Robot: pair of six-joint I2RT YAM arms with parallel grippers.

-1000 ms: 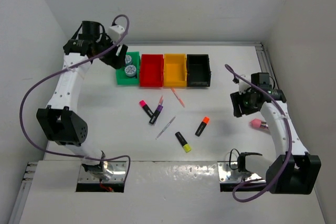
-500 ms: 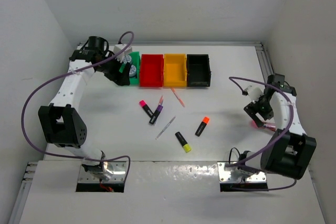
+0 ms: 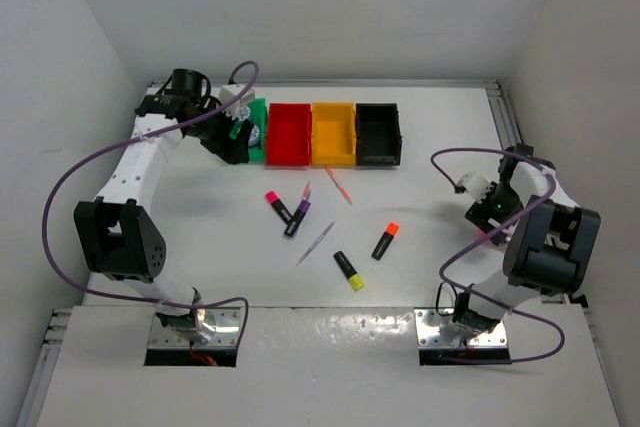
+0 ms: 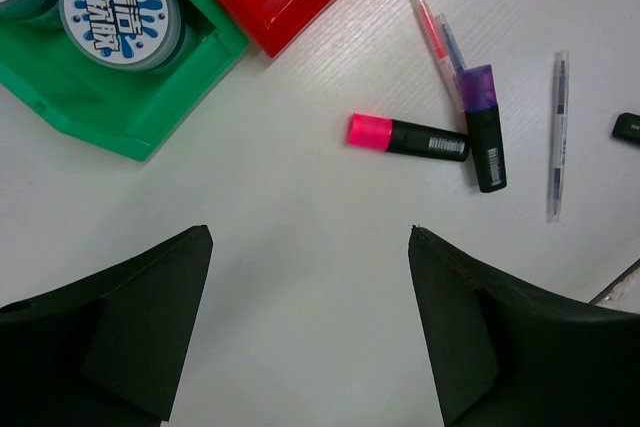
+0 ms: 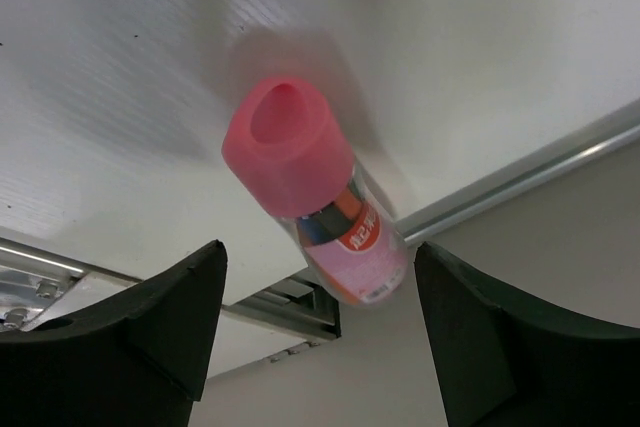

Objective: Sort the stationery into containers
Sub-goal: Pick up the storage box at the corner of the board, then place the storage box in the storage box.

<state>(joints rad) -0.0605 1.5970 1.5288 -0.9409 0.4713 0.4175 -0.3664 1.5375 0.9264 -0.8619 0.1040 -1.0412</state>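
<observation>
A white table [image 3: 200, 207] stands between plain white walls, and the small pink-capped bottle [image 5: 310, 192] lies on it near the metal rail [image 5: 520, 172] at the right edge; the right gripper [image 3: 487, 217] hangs over the bottle with fingers spread wide, neither touching it. The two blue-white tubs [image 4: 120, 12] sit side by side in the green bin [image 4: 130, 112], which heads a row with the red bin [image 3: 288, 134], yellow-orange bin [image 3: 334, 133] and black bin [image 3: 378, 133]. The left gripper [image 4: 308, 237] hovers beside the green bin, fingers parted and empty. Mid-table lie the pink-capped highlighter [image 4: 408, 137], purple-capped highlighter [image 4: 483, 127], orange-capped highlighter [image 3: 386, 240], yellow-capped highlighter [image 3: 349, 270], grey pen [image 4: 557, 137] and pink pen [image 3: 338, 186].
</observation>
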